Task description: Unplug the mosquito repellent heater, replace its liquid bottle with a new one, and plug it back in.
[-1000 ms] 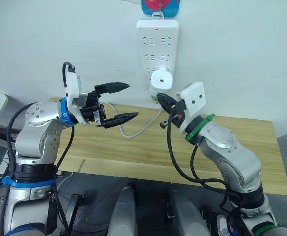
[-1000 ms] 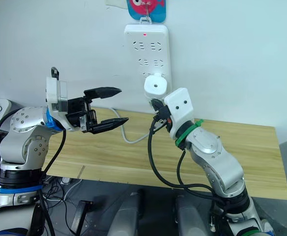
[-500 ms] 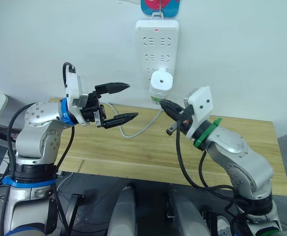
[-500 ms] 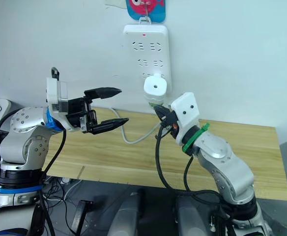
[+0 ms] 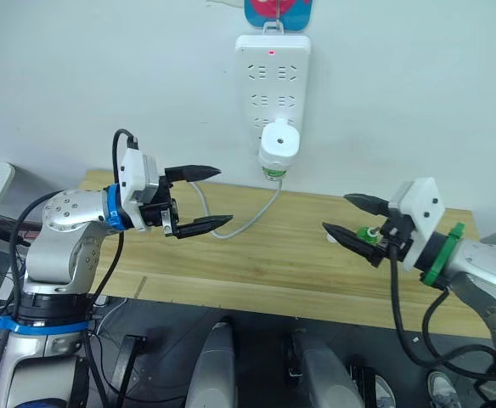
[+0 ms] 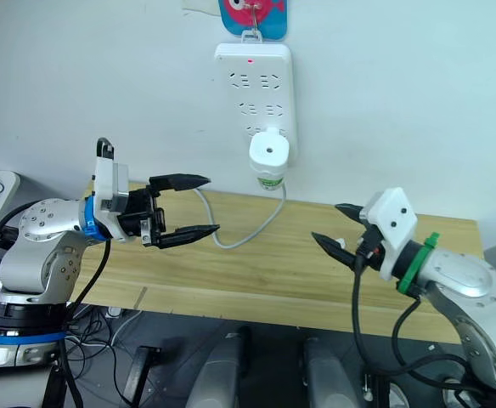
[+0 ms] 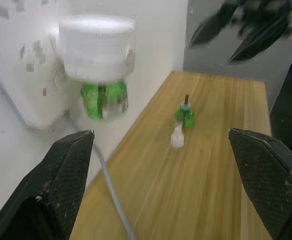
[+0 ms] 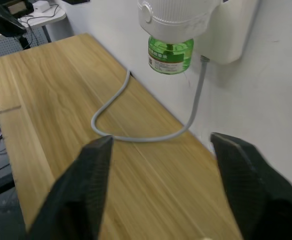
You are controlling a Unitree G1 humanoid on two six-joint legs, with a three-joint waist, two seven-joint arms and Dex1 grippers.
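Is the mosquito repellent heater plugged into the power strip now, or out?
Plugged in: the heater sits against the wall strip, green bottle hanging beneath; neither pincer touches it.

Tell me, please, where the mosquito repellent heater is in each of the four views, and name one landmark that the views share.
Left eye view: the mosquito repellent heater is plugged into the bottom of the power strip on the wall, top centre.
Right eye view: same place, heater under the strip.
Left wrist view: upper left, blurred.
Right wrist view: top centre.
Shared landmark: the green bottle hanging under the heater.
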